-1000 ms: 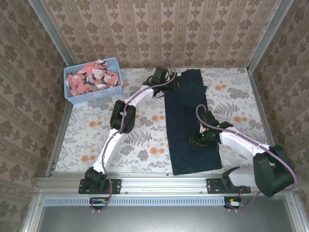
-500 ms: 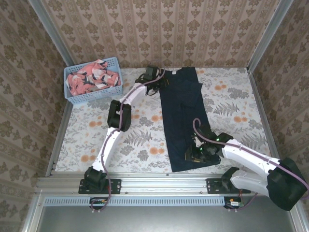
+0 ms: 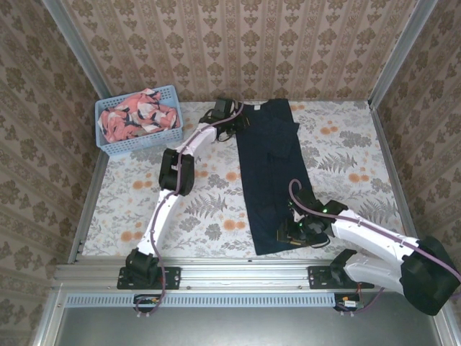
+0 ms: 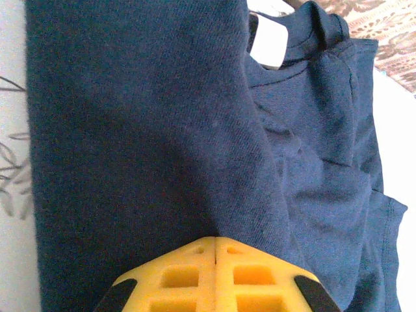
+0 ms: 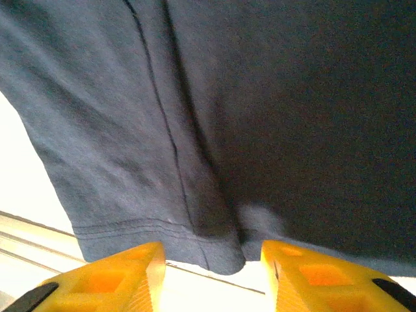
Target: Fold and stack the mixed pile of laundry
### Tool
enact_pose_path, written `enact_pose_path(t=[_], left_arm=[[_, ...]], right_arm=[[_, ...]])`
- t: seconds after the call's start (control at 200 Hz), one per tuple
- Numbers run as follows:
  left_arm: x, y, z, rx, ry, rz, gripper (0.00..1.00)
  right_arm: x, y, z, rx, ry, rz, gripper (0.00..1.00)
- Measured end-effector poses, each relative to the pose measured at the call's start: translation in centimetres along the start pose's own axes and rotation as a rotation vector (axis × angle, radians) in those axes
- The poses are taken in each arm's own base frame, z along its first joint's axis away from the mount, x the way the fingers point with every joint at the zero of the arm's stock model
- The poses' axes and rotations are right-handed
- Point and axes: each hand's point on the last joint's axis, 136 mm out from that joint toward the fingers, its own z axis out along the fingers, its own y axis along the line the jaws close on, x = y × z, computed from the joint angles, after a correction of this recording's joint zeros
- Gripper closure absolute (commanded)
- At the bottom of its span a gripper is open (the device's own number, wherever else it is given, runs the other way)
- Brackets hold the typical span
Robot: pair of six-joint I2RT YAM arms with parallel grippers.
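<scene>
Saw the navy garment (image 3: 270,173) spread flat and lengthwise on the floral bench (image 3: 209,209), collar end toward the far wall and hem toward the near edge. Found the left hand (image 3: 236,119) at the far end, at the garment's left collar corner. From its wrist camera, noted both yellow fingers (image 4: 175,276) pressed together with no gap, a raised fold of the navy cloth running straight into the tips: clamped tight on that fold. Made out a white label inside the neckline just beyond. Found the right hand (image 3: 287,233) low over the near hem, well apart from the left one. From its wrist camera, noted the yellow fingertips (image 5: 120,270) parted partway, a small bulge of the stitched hem lying in the gap between them, pale bench showing beneath. Saw neither tip closed on the cloth, so nothing gripped there. Spotted the coral-pink printed garment (image 3: 137,117) heaped in the light blue basket (image 3: 140,146) at the far left corner of the bench, apart from the navy one.
</scene>
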Motion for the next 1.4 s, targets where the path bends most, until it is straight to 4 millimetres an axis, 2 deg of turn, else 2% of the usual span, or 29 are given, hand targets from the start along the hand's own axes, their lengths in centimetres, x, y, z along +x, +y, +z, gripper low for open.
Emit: enact_pose_path(t=[0.22, 0.41, 0.515, 0.795, 1.095, 1.115, 1.165, 1.2, 1.265, 1.3, 1.4], left_arm=[[-0.7, 0.7, -0.3, -0.006, -0.01, -0.009, 1.0], [-0.7, 0.8, -0.3, -0.007, -0.01, -0.01, 1.0], [-0.7, 0.8, -0.3, -0.007, -0.01, -0.01, 1.0], [-0.7, 0.9, -0.3, -0.007, -0.011, -0.011, 1.0], [-0.7, 0.9, -0.3, -0.008, -0.011, -0.012, 1.0], [-0.7, 0.9, -0.3, -0.008, -0.011, -0.012, 1.0], [-0.7, 1.0, -0.3, -0.008, -0.011, -0.012, 1.0], [-0.8, 1.0, -0.3, -0.008, -0.011, -0.014, 0.99], [-0.8, 1.0, -0.3, -0.006, -0.01, -0.02, 0.83], [-0.8, 0.9, -0.4, 0.0, -0.009, -0.022, 0.68], [-1.4, 0.0, -1.3, 0.015, -0.011, -0.021, 0.47]], right_arm=[[0.6, 0.0, 1.1, -0.003, 0.021, 0.007, 0.66], [0.2, 0.3, 1.2, -0.012, 0.005, 0.014, 0.91], [0.1, 0.1, 0.8, 0.001, -0.007, 0.017, 1.0], [0.3, -0.8, -1.3, 0.024, -0.074, 0.039, 1.0], [1.4, -2.7, -0.2, 0.05, -0.052, 0.078, 1.0], [1.5, -2.7, -0.1, 0.05, -0.049, 0.079, 0.96], [1.5, -2.7, 0.2, 0.053, -0.044, 0.081, 0.76], [1.5, -2.8, 0.3, 0.057, -0.037, 0.081, 0.68], [1.6, -2.9, 0.5, 0.066, -0.025, 0.079, 0.55], [1.5, -2.7, 0.3, 0.068, -0.024, 0.07, 0.54], [0.0, -0.9, -1.5, 0.035, -0.066, 0.044, 0.5]])
